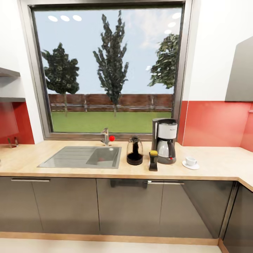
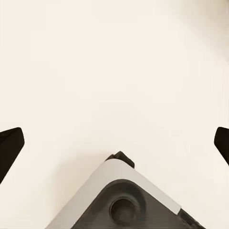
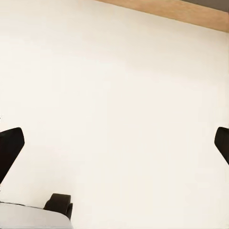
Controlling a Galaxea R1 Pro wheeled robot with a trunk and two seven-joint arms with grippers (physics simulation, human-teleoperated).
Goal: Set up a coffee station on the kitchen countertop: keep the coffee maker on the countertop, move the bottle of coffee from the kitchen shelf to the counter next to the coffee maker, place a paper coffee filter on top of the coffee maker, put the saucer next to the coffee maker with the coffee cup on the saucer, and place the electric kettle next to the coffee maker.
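Observation:
On the kitchen countertop [image 1: 218, 165] the coffee maker [image 1: 164, 140] stands right of the sink. The bottle of coffee [image 1: 153, 160] stands just in front of its left side, and the electric kettle [image 1: 135, 150] is close on the left. To the right, the coffee cup [image 1: 190, 161] sits on the saucer [image 1: 190, 165]. The machine's top looks pale; I cannot tell whether the paper coffee filter lies there. My left gripper [image 2: 117, 143] and right gripper [image 3: 114, 148] are both open and empty, facing pale floor.
A grey sink [image 1: 84, 156] with a tap [image 1: 105, 137] lies left of the kettle. Grey wall shelves [image 1: 8, 73] show at the left edge and a grey wall cabinet [image 1: 240, 72] at the right. The counter turns a corner at the far right.

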